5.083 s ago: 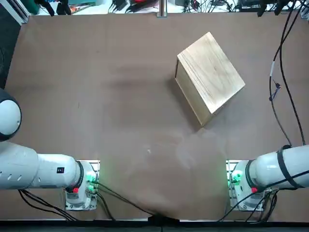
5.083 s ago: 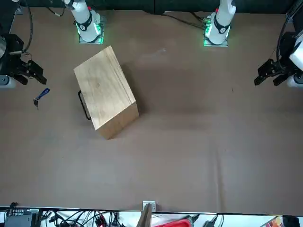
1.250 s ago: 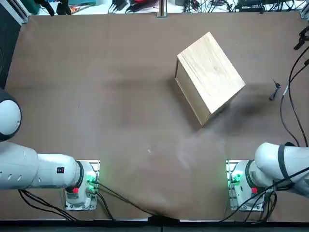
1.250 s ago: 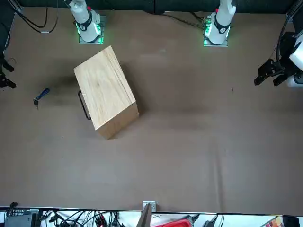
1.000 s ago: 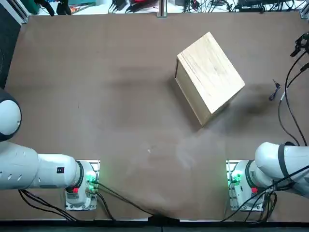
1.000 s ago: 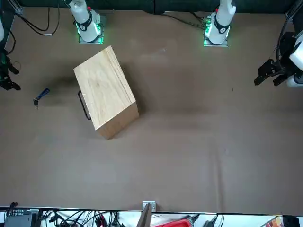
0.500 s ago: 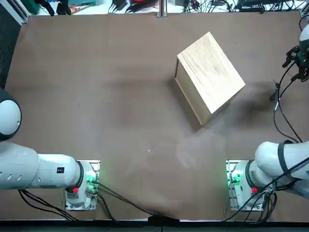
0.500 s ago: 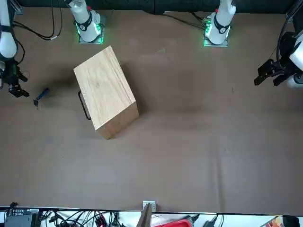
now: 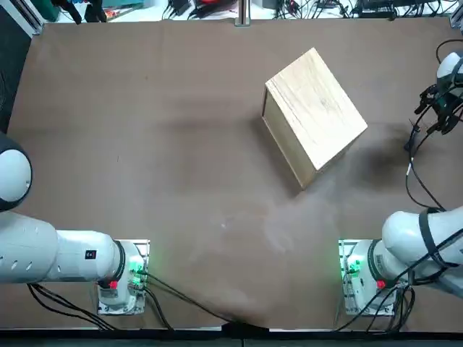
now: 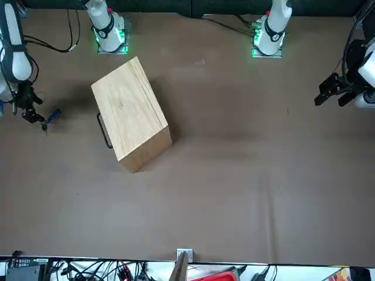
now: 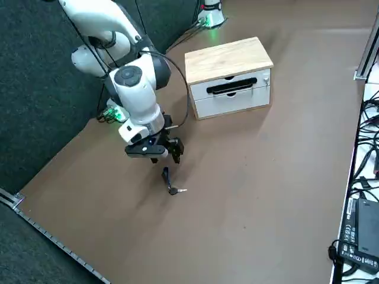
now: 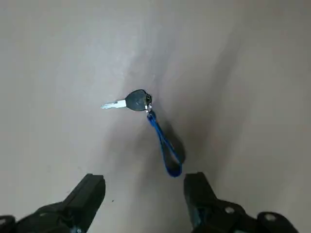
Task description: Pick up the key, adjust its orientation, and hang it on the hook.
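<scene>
"Where is the key?"

"The key [image 12: 137, 100] lies flat on the worktop [image 11: 237, 195], off to the robot's right of the wooden box. It has a dark head and a bare silvery blade."

"Is anything fastened to it?"

"Yes, a blue strap [image 12: 165, 145], looped, joined to the head by small metal links [image 12: 148, 108]. In the wrist view the strap runs off at an angle to the blade, with its looped end towards the gripper."

"And the right gripper [image 12: 144, 187], what is it doing?"

"It hangs above the worktop, near the key and strap. Its two black fingers stand wide apart, open, with nothing between them."

"What about the box?"

"The wooden box [image 10: 130, 111] is well apart from the key, on the robot's left of it. It has a pale wood top and two white drawers [image 11: 232, 94], one above the other. The drawer side faces the robot's right, and a black handle [image 11: 232, 86] sits on the upper drawer."

"Any cables about?"

"A black cable [image 11: 187, 89] curves along the right arm [image 11: 137, 89], down to the gripper's mount. Beyond the far edge of the worktop there's a red object [image 10: 217, 276] among more wires."
</scene>
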Available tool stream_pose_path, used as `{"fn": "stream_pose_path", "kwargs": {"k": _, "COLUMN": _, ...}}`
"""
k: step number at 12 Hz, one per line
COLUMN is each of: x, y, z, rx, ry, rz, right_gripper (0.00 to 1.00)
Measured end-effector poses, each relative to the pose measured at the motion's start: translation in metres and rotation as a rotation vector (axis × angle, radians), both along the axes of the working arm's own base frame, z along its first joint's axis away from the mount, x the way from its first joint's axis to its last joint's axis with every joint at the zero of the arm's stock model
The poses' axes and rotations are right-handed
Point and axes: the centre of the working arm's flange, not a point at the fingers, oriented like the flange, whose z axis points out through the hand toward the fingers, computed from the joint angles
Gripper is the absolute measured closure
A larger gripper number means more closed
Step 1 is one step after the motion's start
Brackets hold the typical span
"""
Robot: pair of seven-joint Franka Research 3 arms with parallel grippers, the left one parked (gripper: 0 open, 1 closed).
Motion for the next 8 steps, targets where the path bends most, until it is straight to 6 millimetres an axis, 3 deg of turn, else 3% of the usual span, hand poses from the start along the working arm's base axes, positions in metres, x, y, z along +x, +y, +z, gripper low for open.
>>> {"fn": "stream_pose_path", "kwargs": {"k": 8, "x": -0.024, "y": -0.002, "z": -0.057, "rx": -0.020, "ry": -0.031, "rz": 0.015, "right_gripper": 0.00}}
